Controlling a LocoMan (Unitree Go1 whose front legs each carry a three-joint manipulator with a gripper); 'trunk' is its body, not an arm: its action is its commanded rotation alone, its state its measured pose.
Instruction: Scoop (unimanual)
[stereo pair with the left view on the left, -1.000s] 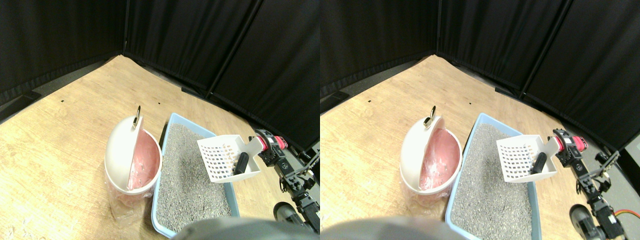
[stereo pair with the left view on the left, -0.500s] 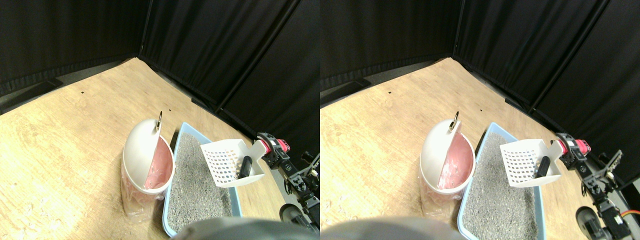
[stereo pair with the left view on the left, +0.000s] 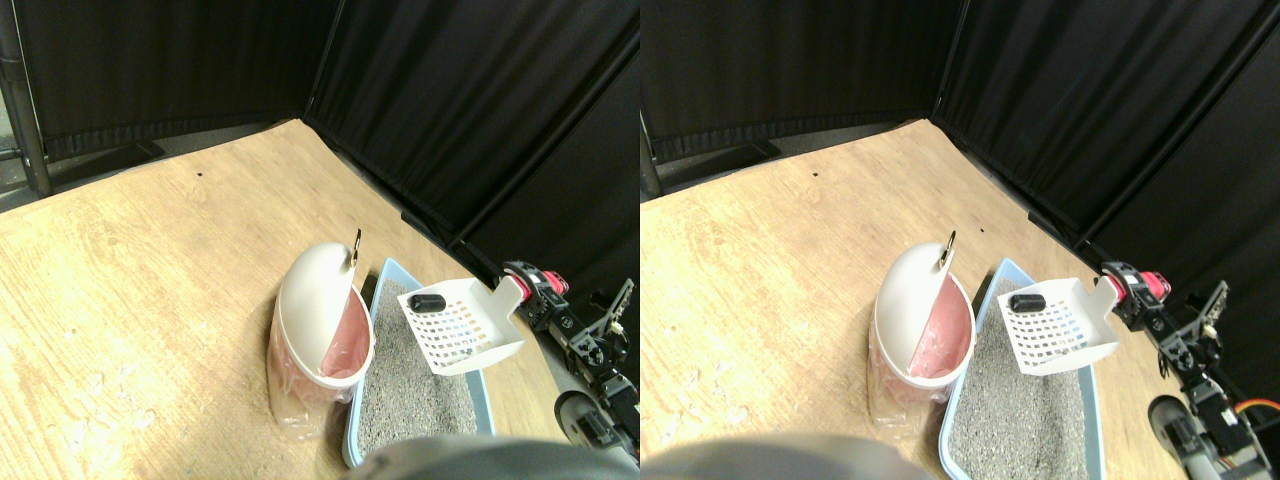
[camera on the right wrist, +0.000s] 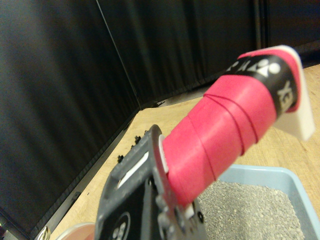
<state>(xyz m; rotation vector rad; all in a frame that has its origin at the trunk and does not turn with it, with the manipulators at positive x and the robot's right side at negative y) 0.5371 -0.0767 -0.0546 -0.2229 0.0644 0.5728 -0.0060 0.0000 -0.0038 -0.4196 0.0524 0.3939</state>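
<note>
- Nearest, right gripper (stereo pair with the left view on the left: 527, 290) at lower right, closed on the scoop's red-wrapped handle (camera on the right wrist: 220, 127); wrap seated against the jaw in the wrist view.
- Just beyond, white slotted scoop (stereo pair with the left view on the left: 455, 322) raised above the blue litter tray (stereo pair with the left view on the left: 384, 290), clear of the grey litter (stereo pair with the left view on the left: 410, 400).
- Inside the scoop, small dark lump (stereo pair with the left view on the left: 427, 301) resting against the far rim, opposite the handle.
- Lump likely light, stiff and free to slide or roll; no direct grasp needed, carried by the scoop alone. Level scoop advisable.
- Beside the tray, white bin (stereo pair with the left view on the left: 322, 312) with pink liner, lid tipped open; scoop near but not yet over it.
- Farthest, wood tabletop (stereo pair with the left view on the left: 150, 260) and black curtains (stereo pair with the left view on the left: 450, 90).
</note>
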